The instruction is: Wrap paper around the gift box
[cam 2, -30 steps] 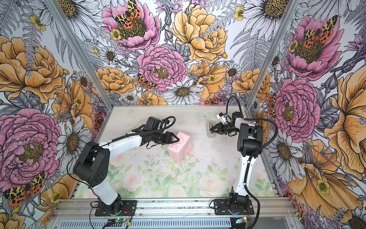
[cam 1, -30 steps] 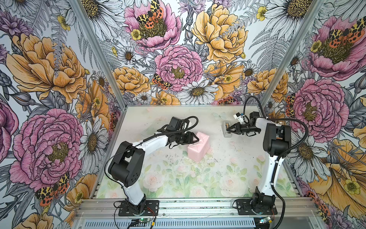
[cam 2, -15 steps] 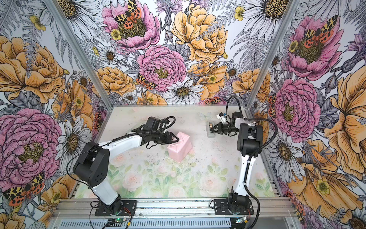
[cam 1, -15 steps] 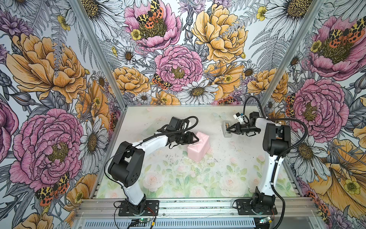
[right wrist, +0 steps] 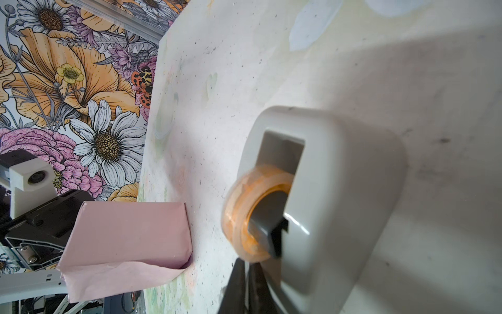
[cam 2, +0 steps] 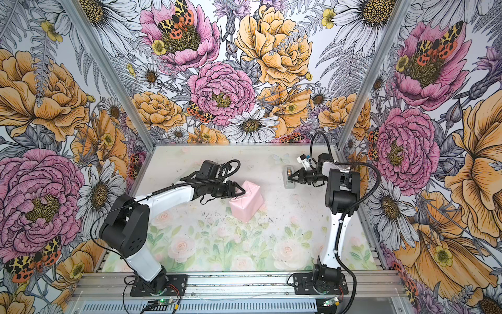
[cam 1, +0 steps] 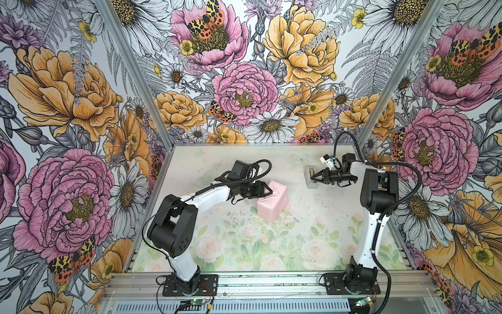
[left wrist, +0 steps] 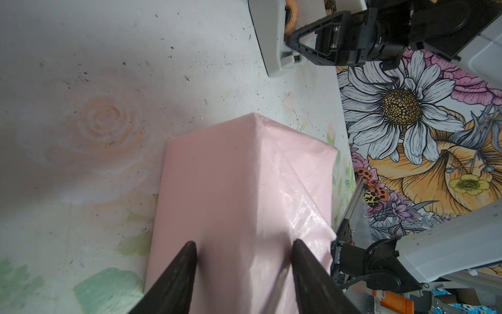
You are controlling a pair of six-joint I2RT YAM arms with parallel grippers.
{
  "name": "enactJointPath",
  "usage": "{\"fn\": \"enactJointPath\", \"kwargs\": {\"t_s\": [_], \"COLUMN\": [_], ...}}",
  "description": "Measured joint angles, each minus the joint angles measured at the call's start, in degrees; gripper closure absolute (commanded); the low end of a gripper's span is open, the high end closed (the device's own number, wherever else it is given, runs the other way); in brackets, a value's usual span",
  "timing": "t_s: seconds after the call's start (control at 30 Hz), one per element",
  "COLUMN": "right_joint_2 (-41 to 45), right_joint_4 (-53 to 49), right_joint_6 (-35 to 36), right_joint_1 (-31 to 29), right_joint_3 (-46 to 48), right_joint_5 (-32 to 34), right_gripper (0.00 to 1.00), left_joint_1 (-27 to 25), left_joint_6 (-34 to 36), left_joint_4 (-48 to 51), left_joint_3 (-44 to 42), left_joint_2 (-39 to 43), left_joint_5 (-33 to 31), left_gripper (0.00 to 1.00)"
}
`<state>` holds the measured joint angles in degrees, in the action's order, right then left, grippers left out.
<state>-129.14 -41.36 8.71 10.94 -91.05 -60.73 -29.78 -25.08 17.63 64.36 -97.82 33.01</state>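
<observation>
1. Comparing with a second ago, both arms and the parcel sit where they were. Only the right gripper point(cam 1: 312, 178) differs: its claw has clenched tight against the grey tape dispenser point(cam 1: 312, 186) at the table's point(cam 1: 298, 231) far right.
2. The paper point(cam 1: 272, 202), pale pink face out, covers the gift box entirely, so the box itself is hidden. The parcel lies mid-table, well apart from the dispenser.
3. The left gripper point(cam 1: 268, 189) meets the parcel's far-left corner in both top views, its claw spread.
4. Only the left wrist view shows the fingers point(left wrist: 179, 271) resting on the paper either side of a folded ridge, beside a glossy creased patch. No pinch can be made out.
5. Only the right wrist view shows the orange-tinted tape roll point(right wrist: 244, 217) in the dispenser, with the closed fingers just beside it. Whether they nip tape cannot be told. It also shows a loose paper flap at the parcel's end, sticking out.
</observation>
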Motion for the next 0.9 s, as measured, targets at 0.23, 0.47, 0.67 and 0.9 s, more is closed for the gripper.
{"fn": "enactJointPath", "kwargs": {"t_s": [0.23,0.47,0.67,0.9], "right_joint_2": [0.2,2.3,4.1,6.9], "right_joint_4": [0.0,0.1,0.0,0.0], "right_joint_6": [-0.1,-3.2,-5.4,-8.5], "right_joint_1": [0.0,0.0,0.0,0.3], "right_joint_3": [0.1,1.7,3.7,5.0], "right_joint_5": [0.1,0.7,-0.7,-0.7], "right_gripper": [0.99,1.00,1.00,1.00], "left_joint_1": [0.0,0.0,0.0,0.0], "left_joint_6": [0.0,0.2,0.2,0.2], "left_joint_4": [0.0,0.0,0.0,0.2], "left_joint_3": [-0.3,-0.5,-1.0,-1.1], "left_joint_2": [0.3,0.7,1.0,1.3], "left_joint_5": [-0.2,-0.5,-0.5,-0.6], "left_gripper": [0.43,0.43,0.43,0.44]}}
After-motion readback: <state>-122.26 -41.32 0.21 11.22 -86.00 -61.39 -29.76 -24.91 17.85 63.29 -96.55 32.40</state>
